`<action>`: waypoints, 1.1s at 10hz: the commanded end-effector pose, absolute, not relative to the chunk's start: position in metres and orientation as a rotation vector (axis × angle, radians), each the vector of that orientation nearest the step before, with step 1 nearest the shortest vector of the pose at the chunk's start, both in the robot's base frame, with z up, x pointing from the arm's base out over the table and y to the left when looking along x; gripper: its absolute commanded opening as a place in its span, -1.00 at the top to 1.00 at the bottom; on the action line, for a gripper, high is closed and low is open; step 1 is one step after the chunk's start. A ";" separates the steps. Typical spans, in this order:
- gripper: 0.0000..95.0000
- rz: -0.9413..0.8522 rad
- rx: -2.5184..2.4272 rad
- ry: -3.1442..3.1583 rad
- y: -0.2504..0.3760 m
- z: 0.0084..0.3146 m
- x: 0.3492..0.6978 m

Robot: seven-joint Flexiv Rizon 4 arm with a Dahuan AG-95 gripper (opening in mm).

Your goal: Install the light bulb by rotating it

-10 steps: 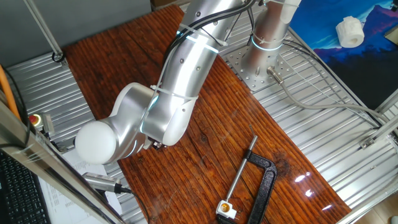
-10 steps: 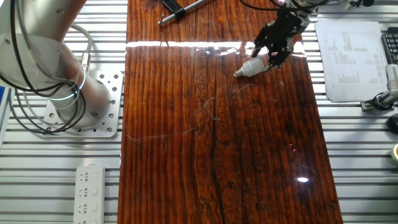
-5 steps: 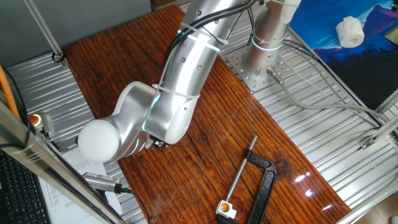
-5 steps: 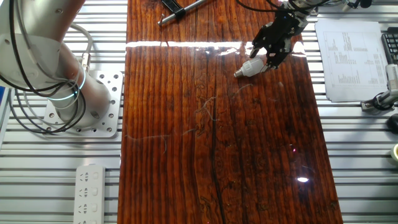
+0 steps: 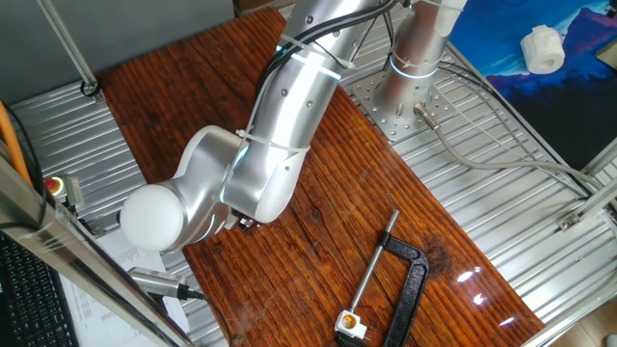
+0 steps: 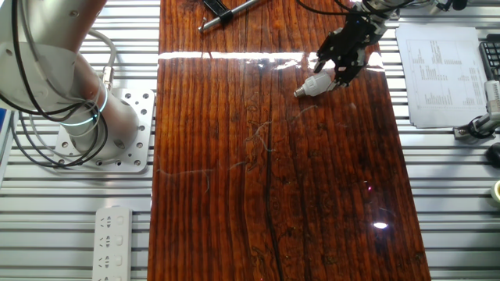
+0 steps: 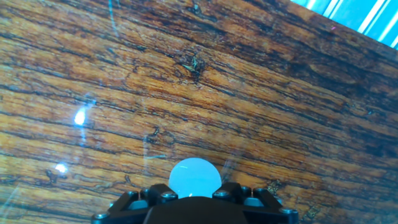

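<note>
Other fixed view shows the arm reaching across the wooden table (image 6: 266,195) to its far edge, the gripper (image 6: 337,69) pointed down, its black fingers closed around the light bulb (image 6: 315,83). The bulb is tilted, with the grey screw base toward the table middle. Hand view shows the bulb's dome (image 7: 194,178) between the fingers.

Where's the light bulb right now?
In the other fixed view, the light bulb is held above the wooden table near its far right corner, at the end effector.
</note>
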State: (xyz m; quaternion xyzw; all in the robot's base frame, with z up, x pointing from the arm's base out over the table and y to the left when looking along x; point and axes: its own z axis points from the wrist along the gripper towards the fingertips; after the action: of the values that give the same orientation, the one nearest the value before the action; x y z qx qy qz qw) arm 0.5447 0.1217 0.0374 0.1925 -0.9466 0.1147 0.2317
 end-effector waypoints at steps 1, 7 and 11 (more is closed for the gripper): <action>-0.20 0.308 0.523 -2.606 0.122 0.038 0.544; -0.20 0.303 0.516 -2.610 0.121 0.038 0.544; -0.20 0.295 0.514 -2.620 0.121 0.038 0.545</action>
State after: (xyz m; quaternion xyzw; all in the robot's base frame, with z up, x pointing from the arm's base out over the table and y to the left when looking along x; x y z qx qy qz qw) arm 0.5444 0.1218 0.0380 0.1863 -0.9503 0.1064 0.2255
